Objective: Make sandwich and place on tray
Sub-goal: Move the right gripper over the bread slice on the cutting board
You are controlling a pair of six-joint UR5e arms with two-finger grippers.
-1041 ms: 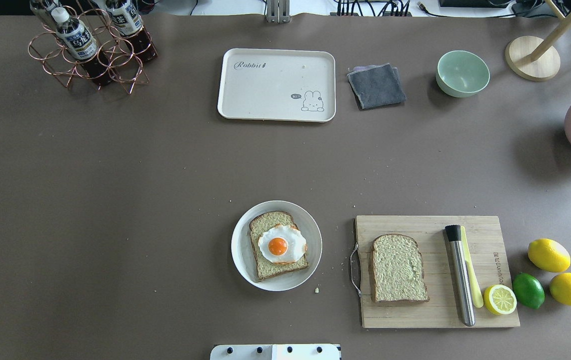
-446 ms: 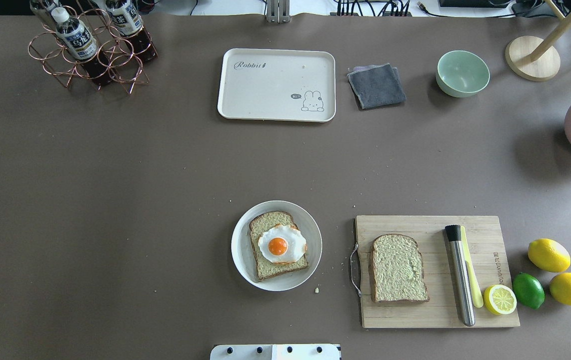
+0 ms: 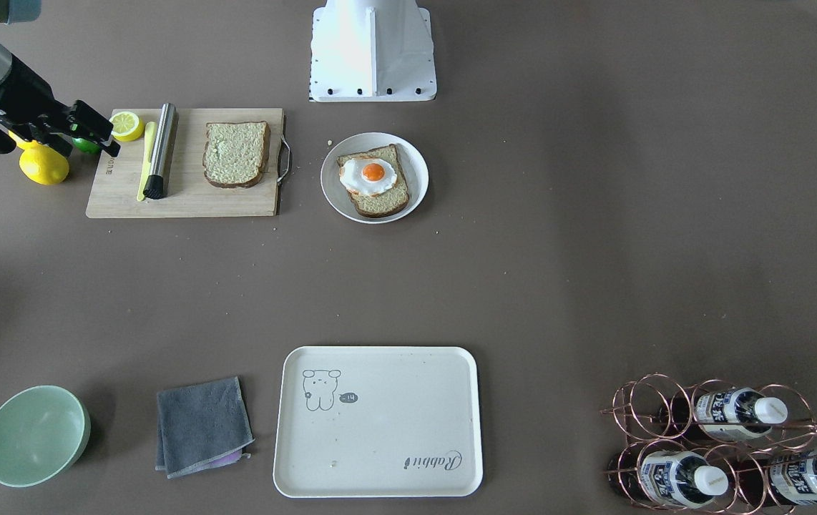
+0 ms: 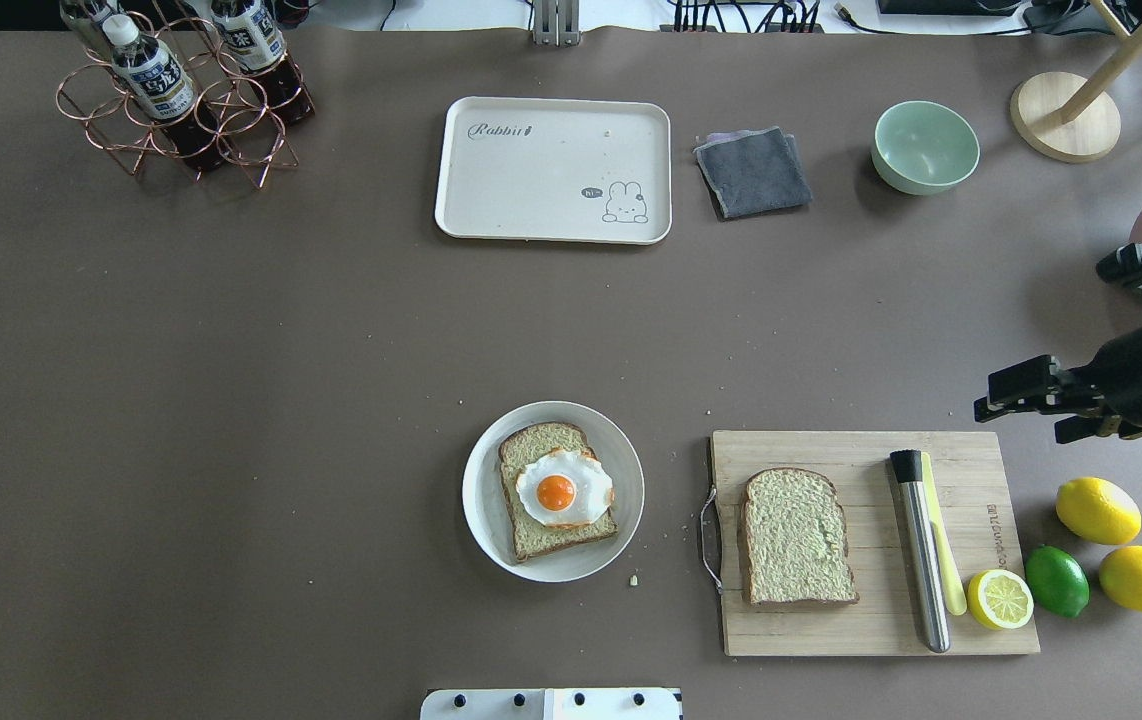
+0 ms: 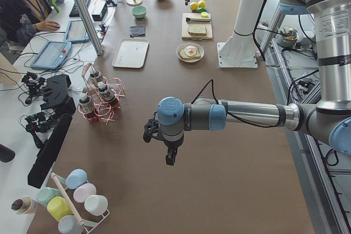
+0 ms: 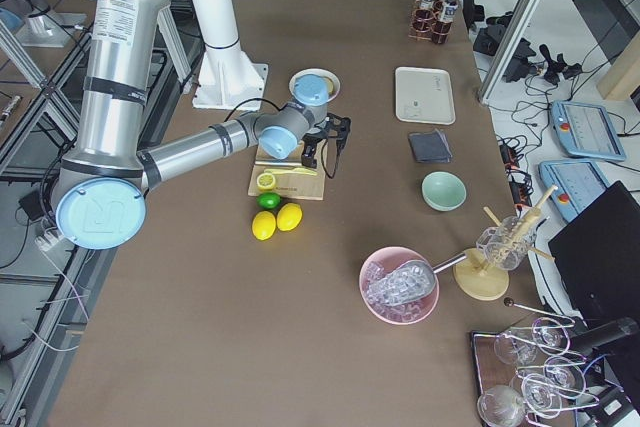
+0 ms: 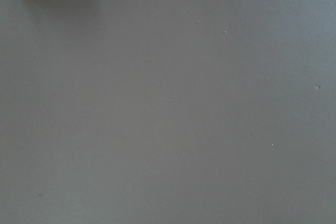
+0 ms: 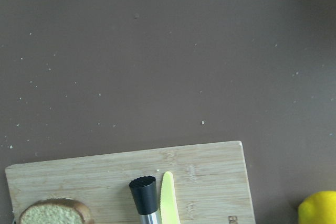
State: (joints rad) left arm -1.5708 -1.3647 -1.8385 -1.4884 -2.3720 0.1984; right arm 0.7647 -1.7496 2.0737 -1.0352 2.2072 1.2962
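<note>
Overhead view: the sandwich is not yet assembled. The lower slice (image 4: 536, 445) lies on a round white plate (image 4: 476, 490) at the middle of the robot's edge of the counter, with the fried egg (image 4: 563, 490) on top. The loose slice (image 4: 796, 538) lies flat on the wooden cutting board (image 4: 871, 630), toward the robot's right near corner. The tray (image 4: 551, 190) sits at the middle of the far edge and carries only a speck. The green bowl (image 4: 926, 147) beside it appears to hold nothing. The right gripper (image 4: 1021, 415) hovers just beyond the board's far right corner, its jaws seemingly spread and nothing between them.

Front-facing view: the loose slice is judged light, soft and crumbly, as a few crumbs lie on the counter. It is best pinched gently across opposite crusts. The glossy egg may slide if the stack is tilted. A copper wire rack (image 3: 666, 400) holds bottles at the far corner on the robot's left.

Left view: the left gripper (image 5: 170, 157) hangs over bare counter, well apart from the food. Its opening cannot be told.

Right view: a pink bowl (image 6: 425, 317) holds clear ice-like pieces.

Left wrist view: only brown counter is seen.

Right wrist view: the board's far edge, a muddler (image 8: 143, 190) and a yellow knife (image 8: 167, 198) are seen.
</note>
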